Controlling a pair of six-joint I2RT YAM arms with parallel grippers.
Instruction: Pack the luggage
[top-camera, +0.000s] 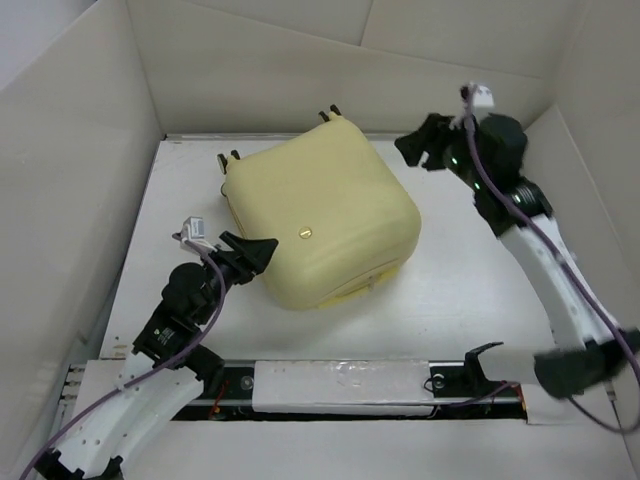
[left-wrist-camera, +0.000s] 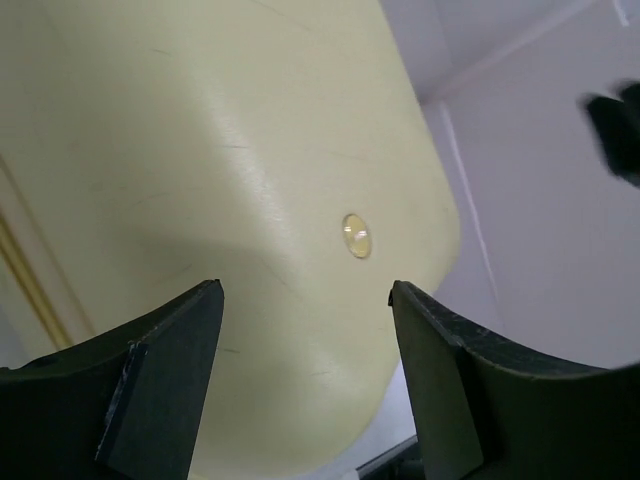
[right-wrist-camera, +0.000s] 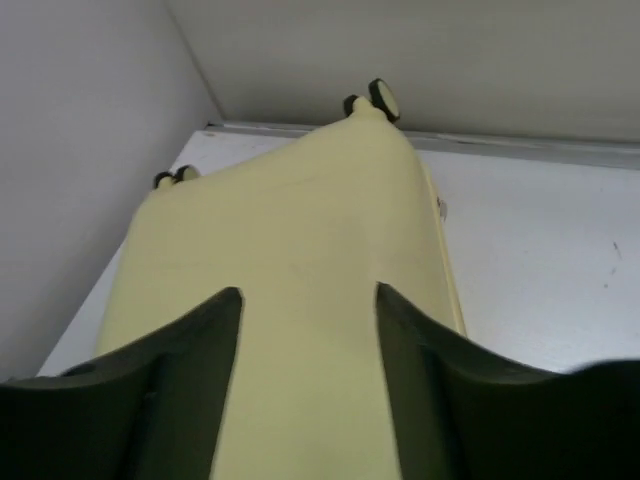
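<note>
From above, the small pale yellow hard-shell suitcase (top-camera: 320, 200) with rounded corners lies flat and closed in the middle of the white tabletop (top-camera: 470, 290), turned at an angle. Its cream-and-black caster wheels (top-camera: 330, 112) point toward the far white wall panel (top-camera: 260, 70), and its small round emblem (top-camera: 305, 233) faces up. The left claw (top-camera: 262, 256) sits right at the suitcase's near-left corner; this view does not settle whether it touches. The right claw (top-camera: 420, 145) hangs in the air off the far-right corner, apart from the shell.

In the left wrist view, the left claw (left-wrist-camera: 305, 290) stands with its two dark fingers (left-wrist-camera: 160, 380) spread wide and nothing clamped between them. The suitcase (left-wrist-camera: 200, 150) fills the view just beyond the fingertips, with the emblem (left-wrist-camera: 356, 235) above the gap.

In the right wrist view, the right claw (right-wrist-camera: 308, 295) is likewise spread apart and holding nothing. It looks down along the suitcase (right-wrist-camera: 300, 220) toward the caster wheels (right-wrist-camera: 375, 97) at its far end, with bare tabletop (right-wrist-camera: 540, 230) to the right.
</note>
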